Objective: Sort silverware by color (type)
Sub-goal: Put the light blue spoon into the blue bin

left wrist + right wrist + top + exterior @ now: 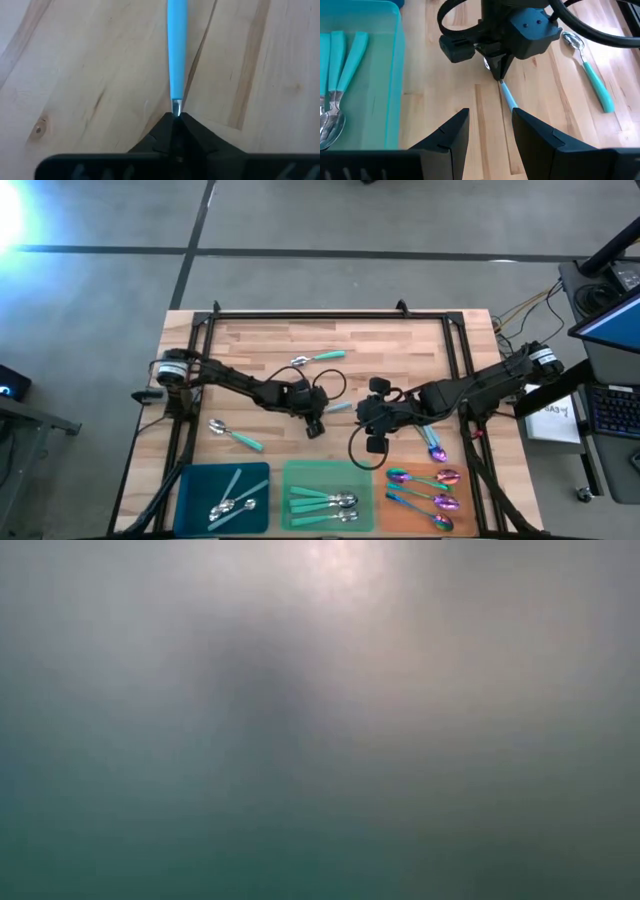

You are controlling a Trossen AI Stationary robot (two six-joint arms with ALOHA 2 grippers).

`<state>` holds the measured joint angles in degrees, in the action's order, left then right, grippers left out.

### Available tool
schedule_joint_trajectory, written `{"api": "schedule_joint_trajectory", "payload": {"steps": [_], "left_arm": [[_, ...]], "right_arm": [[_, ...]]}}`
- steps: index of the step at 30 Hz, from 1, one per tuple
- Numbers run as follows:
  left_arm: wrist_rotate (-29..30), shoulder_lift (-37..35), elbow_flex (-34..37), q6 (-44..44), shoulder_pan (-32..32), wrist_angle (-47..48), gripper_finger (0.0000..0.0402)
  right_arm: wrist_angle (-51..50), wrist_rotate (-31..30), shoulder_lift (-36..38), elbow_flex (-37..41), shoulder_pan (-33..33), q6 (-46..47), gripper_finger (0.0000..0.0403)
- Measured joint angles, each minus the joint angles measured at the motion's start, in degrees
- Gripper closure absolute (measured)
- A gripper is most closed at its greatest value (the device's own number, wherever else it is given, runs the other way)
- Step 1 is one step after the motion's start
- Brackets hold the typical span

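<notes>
Counting from the overhead shot: three trays along the bottom edge, one blue tray (190,480), one green tray (296,474) and one orange tray (385,505). The orange one has four iridescent purple spoons (425,477) in it, plus a fifth purple spoon (436,451) loose on the table (260,345) just above that tray. Two teal-handled spoons are loose, one upper middle (318,358) and one at left (235,434). One pale blue-handled spoon (177,55) sits mid-table. The blue tray looks like about three spoons, the green about four, but they overlap so I can't be sure. Two arms.
</notes>
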<state>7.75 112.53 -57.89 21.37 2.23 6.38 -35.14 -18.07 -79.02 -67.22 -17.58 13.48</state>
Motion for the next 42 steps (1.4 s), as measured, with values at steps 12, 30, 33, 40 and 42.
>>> {"api": "schedule_joint_trajectory", "payload": {"steps": [12,30,33,40,42], "left_arm": [[-1.78,-7.61,1.0,0.19,-0.18,3.78,0.04],[-1.2,-31.23,0.55,22.37,20.12,20.19,0.0401],[0.42,-33.6,0.55,33.24,26.06,24.88,0.0401],[-3.3,-37.69,0.57,56.99,41.17,35.91,0.0401],[-5.98,-38.41,0.55,61.32,45.53,37.44,0.0401]], "right_arm": [[-0.13,-0.02,0.0,0.07,0.0,-0.07,0.0264],[0.44,-0.48,-0.02,1.44,0.52,-0.44,0.0264],[1.42,-0.61,-0.02,1.99,0.76,-0.41,0.0264],[1.56,-1.53,-0.02,3.7,1.1,0.23,0.0264],[1.62,-1.56,-0.02,4.24,1.14,0.91,0.0264]]}}
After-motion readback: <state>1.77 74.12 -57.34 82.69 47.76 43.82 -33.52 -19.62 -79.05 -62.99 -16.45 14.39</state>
